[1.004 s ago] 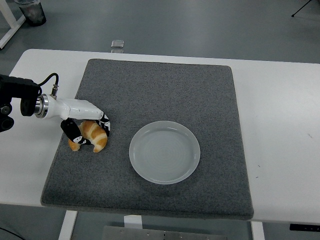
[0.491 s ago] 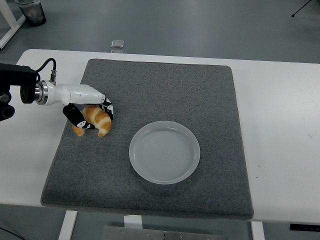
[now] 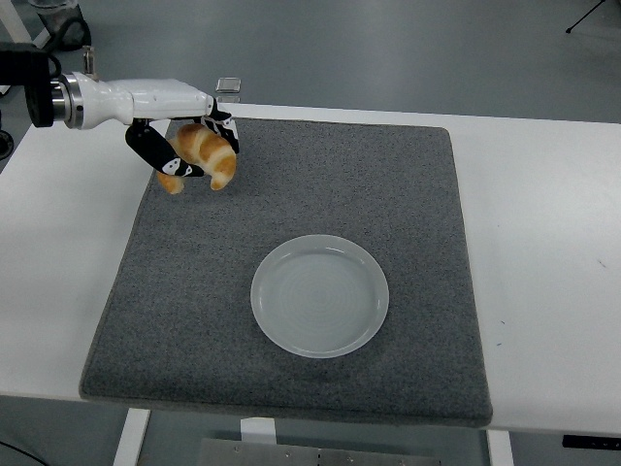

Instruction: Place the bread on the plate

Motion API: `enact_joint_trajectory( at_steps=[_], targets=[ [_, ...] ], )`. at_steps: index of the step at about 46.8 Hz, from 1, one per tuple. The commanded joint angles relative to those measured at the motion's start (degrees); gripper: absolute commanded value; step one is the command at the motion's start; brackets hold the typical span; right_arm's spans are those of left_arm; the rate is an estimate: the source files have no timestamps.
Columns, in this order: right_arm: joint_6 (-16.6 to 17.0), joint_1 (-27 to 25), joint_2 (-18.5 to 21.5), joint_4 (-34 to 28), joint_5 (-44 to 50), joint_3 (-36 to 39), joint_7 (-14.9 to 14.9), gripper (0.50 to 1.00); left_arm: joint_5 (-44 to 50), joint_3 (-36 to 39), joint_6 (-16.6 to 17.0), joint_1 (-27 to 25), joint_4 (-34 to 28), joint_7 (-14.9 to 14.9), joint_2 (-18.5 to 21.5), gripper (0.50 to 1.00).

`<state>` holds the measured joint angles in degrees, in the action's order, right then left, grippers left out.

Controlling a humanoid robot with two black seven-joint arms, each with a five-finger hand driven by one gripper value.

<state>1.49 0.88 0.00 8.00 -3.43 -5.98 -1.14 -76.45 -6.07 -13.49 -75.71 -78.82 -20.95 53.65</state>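
A golden-brown croissant (image 3: 207, 155) hangs in the air over the far left part of the grey mat, held in my left hand (image 3: 189, 146). The hand's black-and-white fingers (image 3: 155, 153) curl around the bread from both sides. Its white forearm comes in from the upper left. A round translucent white plate (image 3: 319, 295) lies on the mat near the middle front, with nothing on it, well to the right of and nearer than the hand. My right arm does not show.
A dark grey mat (image 3: 408, 194) covers most of the white table (image 3: 543, 243). A small clear object (image 3: 228, 85) lies beyond the table's far edge. A dark bin (image 3: 58, 24) stands on the floor at the top left.
My left hand has lifted the croissant off the mat and carried it up and away toward the far left corner. The plate has not moved.
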Motion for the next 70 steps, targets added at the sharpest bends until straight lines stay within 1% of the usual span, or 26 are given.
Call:
enact_joint_trajectory(
  at_steps=[1, 4, 9, 17, 25, 34, 52, 63, 70],
  targets=[
    [0.0, 0.0, 0.0, 0.0, 0.0, 0.0, 0.0, 0.952, 1.0, -2.4, -1.9, -0.3, -0.1, -0.9, 0.1, 0.5],
    [0.0, 0.0, 0.0, 0.0, 0.0, 0.0, 0.0, 0.952, 1.0, -4.9, -2.2, -0.1, -0.5, -1.0, 0.2, 0.5],
    [0.0, 0.0, 0.0, 0.0, 0.0, 0.0, 0.0, 0.952, 1.0, -7.1, -2.2, -0.2, -1.9, -1.1, 0.1, 0.5],
    [0.0, 0.0, 0.0, 0.0, 0.0, 0.0, 0.0, 0.952, 1.0, -8.7, -2.4, -0.1, -3.9, -1.6, -0.8, 0.5],
    [0.0, 0.0, 0.0, 0.0, 0.0, 0.0, 0.0, 0.952, 1.0, -8.7, -2.4, 0.0, -6.1, -1.6, -3.4, 0.5],
    [0.0, 0.0, 0.0, 0.0, 0.0, 0.0, 0.0, 0.952, 0.9, -8.7, -2.4, 0.1, -6.3, -1.6, -7.4, 0.5],
    [0.0, 0.0, 0.0, 0.0, 0.0, 0.0, 0.0, 0.952, -0.8, -7.0, -2.7, 1.6, -6.2, -0.9, -15.3, 0.5],
    [0.0, 0.0, 0.0, 0.0, 0.0, 0.0, 0.0, 0.952, -5.9, -2.7, -2.7, 1.6, -6.1, 0.4, -18.2, 0.5],
    [0.0, 0.0, 0.0, 0.0, 0.0, 0.0, 0.0, 0.952, -8.7, -0.5, -2.6, 1.9, -5.9, 0.9, -19.1, 0.5]
  ],
)
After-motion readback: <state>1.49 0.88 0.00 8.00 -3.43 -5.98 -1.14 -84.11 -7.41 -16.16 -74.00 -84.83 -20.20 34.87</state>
